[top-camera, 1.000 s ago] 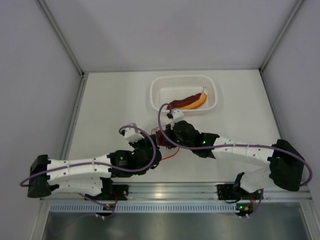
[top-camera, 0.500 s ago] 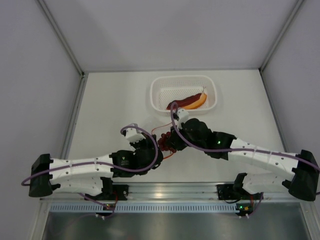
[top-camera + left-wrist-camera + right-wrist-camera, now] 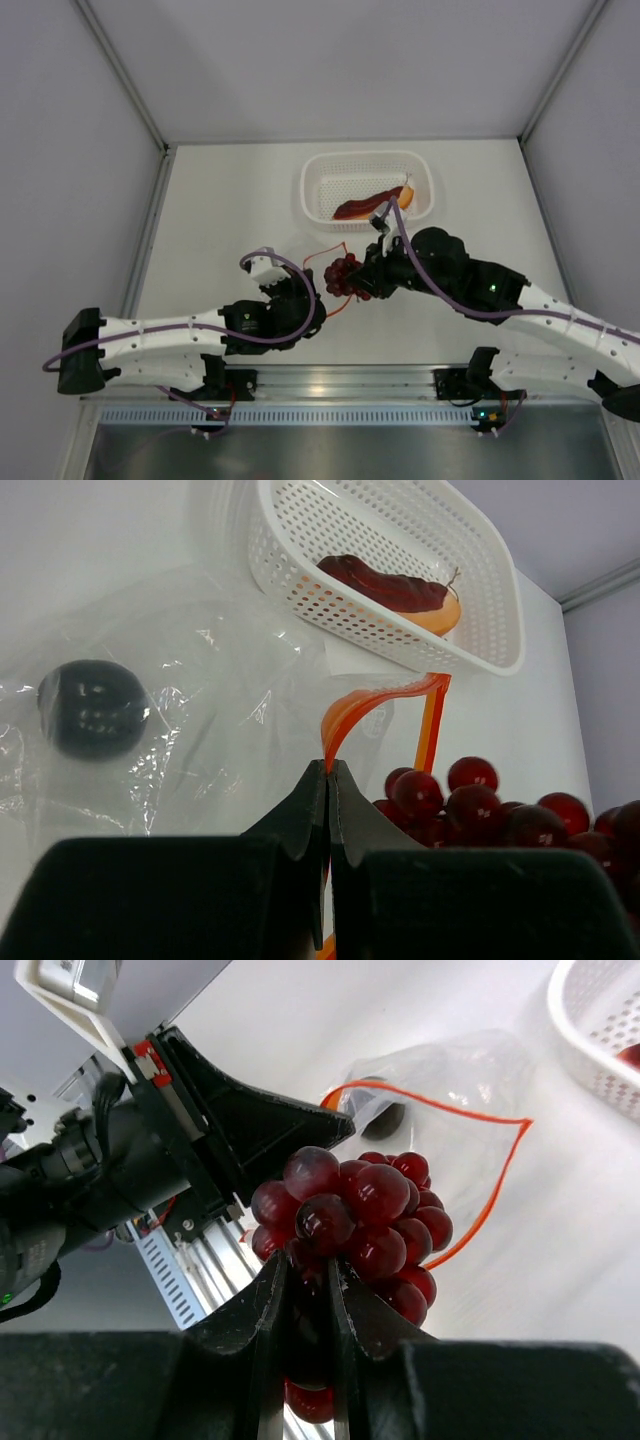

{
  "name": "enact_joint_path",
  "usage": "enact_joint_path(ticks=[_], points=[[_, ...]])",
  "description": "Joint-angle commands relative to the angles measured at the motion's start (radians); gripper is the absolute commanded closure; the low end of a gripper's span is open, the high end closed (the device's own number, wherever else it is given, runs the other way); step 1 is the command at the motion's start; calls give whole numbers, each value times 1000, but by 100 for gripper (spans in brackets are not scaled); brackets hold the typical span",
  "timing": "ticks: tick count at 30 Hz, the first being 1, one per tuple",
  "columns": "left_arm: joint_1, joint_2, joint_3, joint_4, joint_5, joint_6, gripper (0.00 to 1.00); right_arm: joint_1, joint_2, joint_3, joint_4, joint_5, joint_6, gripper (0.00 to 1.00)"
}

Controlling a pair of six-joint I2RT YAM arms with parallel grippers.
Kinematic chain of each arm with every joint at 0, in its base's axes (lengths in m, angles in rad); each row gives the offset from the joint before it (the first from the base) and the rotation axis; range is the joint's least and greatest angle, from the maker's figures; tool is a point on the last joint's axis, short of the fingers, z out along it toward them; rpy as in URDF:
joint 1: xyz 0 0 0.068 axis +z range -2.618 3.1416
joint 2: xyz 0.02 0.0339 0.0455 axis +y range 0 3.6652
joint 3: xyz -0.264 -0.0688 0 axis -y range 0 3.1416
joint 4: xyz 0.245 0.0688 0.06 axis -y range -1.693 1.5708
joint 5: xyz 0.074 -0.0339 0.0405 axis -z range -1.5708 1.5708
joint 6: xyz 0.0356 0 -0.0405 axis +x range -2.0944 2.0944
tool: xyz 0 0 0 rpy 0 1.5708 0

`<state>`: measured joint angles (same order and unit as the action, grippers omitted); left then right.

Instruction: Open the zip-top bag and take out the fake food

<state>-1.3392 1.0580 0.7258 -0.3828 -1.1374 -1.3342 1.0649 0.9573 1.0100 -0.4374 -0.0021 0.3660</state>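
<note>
- White table, pale grey walls on three sides.
- One zip-top bag, one white basket, four fake food pieces: dark red strip and yellow-orange piece with a stem in the far basket, dark round fruit inside the bag, grape cluster.
- Left gripper well above the table at near-centre, jaws pinched together on the bag's orange zip strip.
- Right gripper reaches in from the right, jaws clamped on the grape cluster at the bag's mouth.

Nothing legible shows in any view: no words, brands, numbers or signs on the zip-top bag, the grape cluster, the white basket or the counter.
</note>
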Motion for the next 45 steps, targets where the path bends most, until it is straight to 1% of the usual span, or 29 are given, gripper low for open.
enact_joint_path(ticks=[1, 8, 10, 12, 14, 15, 16, 17, 18, 21, 22, 23, 25, 26, 28, 31, 32, 33, 38, 40, 42, 45], points=[[2, -35, 3, 27, -22, -26, 100, 10, -35, 120, -72, 73, -50, 100], [2, -52, -17, 27, -30, -34, 100, -40, -55, 255, -156, 137, -91, 100], [2, -59, -23, 27, -28, -37, 100, -60, -51, 289, -168, 198, -102, 100], [2, -64, -28, 27, -22, -42, 100, -78, -22, 324, -181, 263, -111, 100], [2, -75, -31, 28, -19, -42, 100, -127, 21, 340, -182, 266, -121, 100], [2, -76, -29, 28, -19, -40, 100, -153, 38, 348, -179, 248, -121, 100], [2, -81, -28, 28, -19, -39, 100, -216, 53, 355, -167, 234, -121, 100], [2, -82, -29, 28, -19, -37, 100, -250, 89, 357, -152, 217, -113, 100], [2, -84, -28, 28, -19, -36, 100, -323, 107, 352, -137, 176, -113, 100], [0, -79, -25, 28, -15, -31, 100, -428, 202, 357, -71, 131, -108, 100], [2, -78, -23, 28, -12, -31, 100, -447, 230, 364, -49, 116, -108, 100], [2, -78, -19, 28, -10, -28, 100, -460, 294, 374, -17, 108, -107, 100], [2, -73, -14, 28, -4, -23, 100, -477, 362, 407, 21, 74, -108, 100], [2, -73, -9, 28, -2, -17, 100, -482, 433, 426, 28, 61, -105, 100], [2, -69, -5, 28, -2, -13, 100, -485, 509, 496, 26, 31, -104, 100], [2, -64, -2, 30, 1, -14, 100, -484, 677, 576, 28, 8, -76, 100], [2, -61, 3, 30, 4, -14, 100, -484, 708, 593, 31, 8, -64, 100], [2, -56, 6, 30, 2, -13, 100, -485, 737, 625, 34, -36, -53, 100], [2, -43, 15, 30, 16, -13, 100, -484, 886, 700, 94, -126, -4, 100], [2, -43, 17, 30, 16, -10, 100, -487, 949, 734, 91, -150, 11, 100], [2, -47, 18, 30, 18, -5, 100, -494, 989, 781, 89, -205, 17, 100], [2, -56, 23, 30, 16, 6, 100, -514, 1051, 821, 74, -222, 21, 99]])
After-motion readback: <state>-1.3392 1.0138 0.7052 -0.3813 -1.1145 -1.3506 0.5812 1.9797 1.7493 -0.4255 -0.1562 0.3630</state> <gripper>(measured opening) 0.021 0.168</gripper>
